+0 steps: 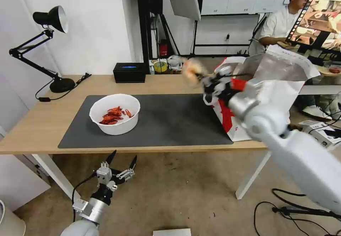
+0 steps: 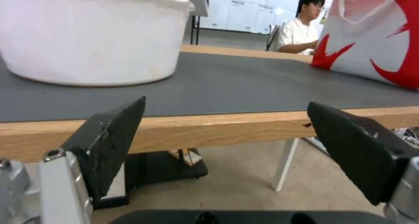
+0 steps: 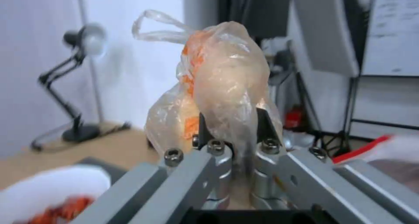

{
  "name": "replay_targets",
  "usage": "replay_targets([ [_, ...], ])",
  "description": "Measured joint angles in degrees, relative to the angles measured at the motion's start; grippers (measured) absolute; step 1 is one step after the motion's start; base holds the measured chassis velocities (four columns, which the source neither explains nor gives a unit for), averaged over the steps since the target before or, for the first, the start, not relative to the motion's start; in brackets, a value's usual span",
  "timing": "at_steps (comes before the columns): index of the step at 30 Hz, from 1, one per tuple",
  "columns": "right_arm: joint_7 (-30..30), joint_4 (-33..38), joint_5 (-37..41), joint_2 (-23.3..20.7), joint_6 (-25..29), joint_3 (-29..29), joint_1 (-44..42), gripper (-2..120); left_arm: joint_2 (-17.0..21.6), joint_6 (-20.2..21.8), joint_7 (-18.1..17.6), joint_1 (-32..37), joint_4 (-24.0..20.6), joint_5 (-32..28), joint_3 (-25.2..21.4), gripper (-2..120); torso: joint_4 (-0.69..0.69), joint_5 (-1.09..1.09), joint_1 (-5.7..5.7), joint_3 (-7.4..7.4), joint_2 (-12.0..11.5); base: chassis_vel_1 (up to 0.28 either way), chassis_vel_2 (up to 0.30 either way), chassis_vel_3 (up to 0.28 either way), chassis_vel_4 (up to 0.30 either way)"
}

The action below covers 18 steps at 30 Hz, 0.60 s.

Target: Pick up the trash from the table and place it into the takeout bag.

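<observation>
Even bright indoor light; knotted bag (image 1: 193,71) motion-blurred; right wrist background soft.

Bare mat (image 1: 170,122) between bowl (image 1: 114,114) and bag (image 1: 263,87)

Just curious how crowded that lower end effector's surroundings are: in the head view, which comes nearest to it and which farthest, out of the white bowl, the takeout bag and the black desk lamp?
From the left end effector, open below the table edge:
1. White round bowl of red shells, just above it on the mat.
2. Black desk lamp, far left corner.
3. White-and-red takeout bag, far right.
</observation>
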Motion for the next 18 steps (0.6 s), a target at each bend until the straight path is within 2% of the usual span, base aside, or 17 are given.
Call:
replay_targets([
  [9,8.41,-0.46,5.78,-5.0,-2.13,5.46,0.32,0,-0.29,0.0,-0.04,-0.38,-0.2,0.75,1.47,100,0.0,-0.01,0.0,0.0,0.0,0.0,0.0,0.0,0.0],
  [18,15.66,-2.22,7.7,-8.06,-10.04,7.99,-0.46,0,-0.61,0.13,-0.06,-0.64,-0.01,1.22,2.27,100,0.01,-0.02,0.01,0.01,0.0,0.0,0.0,0.0,0.0],
])
